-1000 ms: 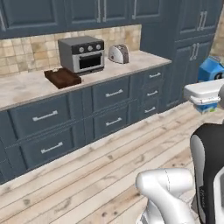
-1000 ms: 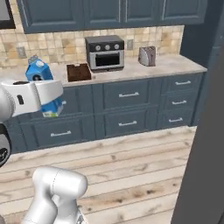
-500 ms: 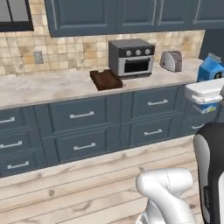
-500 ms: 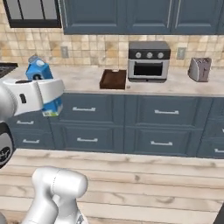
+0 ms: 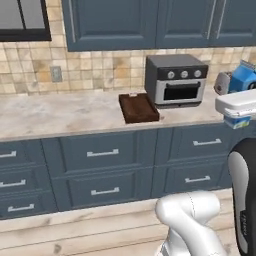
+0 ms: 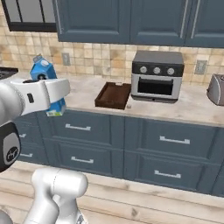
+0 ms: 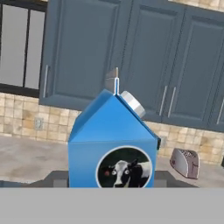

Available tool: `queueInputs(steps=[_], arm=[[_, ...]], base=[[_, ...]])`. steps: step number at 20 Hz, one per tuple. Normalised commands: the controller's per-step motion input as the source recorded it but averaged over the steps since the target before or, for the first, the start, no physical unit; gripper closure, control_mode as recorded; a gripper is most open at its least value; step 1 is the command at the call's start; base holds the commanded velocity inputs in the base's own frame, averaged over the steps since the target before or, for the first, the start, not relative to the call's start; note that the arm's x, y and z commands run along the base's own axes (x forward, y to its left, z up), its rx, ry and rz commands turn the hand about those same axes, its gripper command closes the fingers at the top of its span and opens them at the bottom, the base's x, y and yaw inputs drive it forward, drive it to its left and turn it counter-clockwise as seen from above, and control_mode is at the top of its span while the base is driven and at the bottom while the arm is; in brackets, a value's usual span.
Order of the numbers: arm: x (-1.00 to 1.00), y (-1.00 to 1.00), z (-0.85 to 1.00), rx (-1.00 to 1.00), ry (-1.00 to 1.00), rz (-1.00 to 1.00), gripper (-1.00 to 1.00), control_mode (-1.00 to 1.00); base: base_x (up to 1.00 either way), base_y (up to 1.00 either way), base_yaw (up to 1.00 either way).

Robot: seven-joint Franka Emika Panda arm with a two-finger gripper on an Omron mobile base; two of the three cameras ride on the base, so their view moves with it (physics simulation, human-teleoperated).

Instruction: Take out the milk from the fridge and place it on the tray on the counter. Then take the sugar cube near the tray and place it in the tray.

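The milk [image 7: 113,146], a blue carton with a cow picture, stands upright close in front of the hand camera. My gripper [image 6: 53,93] is shut on it, held in the air in front of the counter [image 6: 83,94], left of the tray. From the left base the milk [image 5: 244,76] pokes up behind the gripper [image 5: 239,106] at the right edge. The dark brown tray [image 5: 138,108] [image 6: 113,95] lies on the counter beside the toaster oven. A tiny pale speck, likely the sugar cube [image 6: 128,106], sits by the tray's near right corner. The fridge is out of view.
A grey toaster oven [image 5: 176,80] [image 6: 157,75] stands right of the tray, and a silver toaster [image 6: 216,89] [image 7: 185,162] further right. Dark blue drawers [image 5: 102,152] run under the counter and wall cabinets [image 6: 118,19] hang above. A dark window [image 5: 22,20] is at upper left.
The whole scene has shifted in both base views, so the base has moved along and closer to the counter. The milk stays in the gripper in the same place relative to the arm.
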Motion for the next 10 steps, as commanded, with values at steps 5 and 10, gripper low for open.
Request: queueInputs(steps=[5,10], arm=[[0.0,0.0,0.0,0.0,0.0,0.0,1.0,1.0],[0.0,0.0,0.0,0.0,0.0,0.0,1.0,1.0]], base=[[0.87,-0.06,0.16],[0.54,-0.28,0.04]])
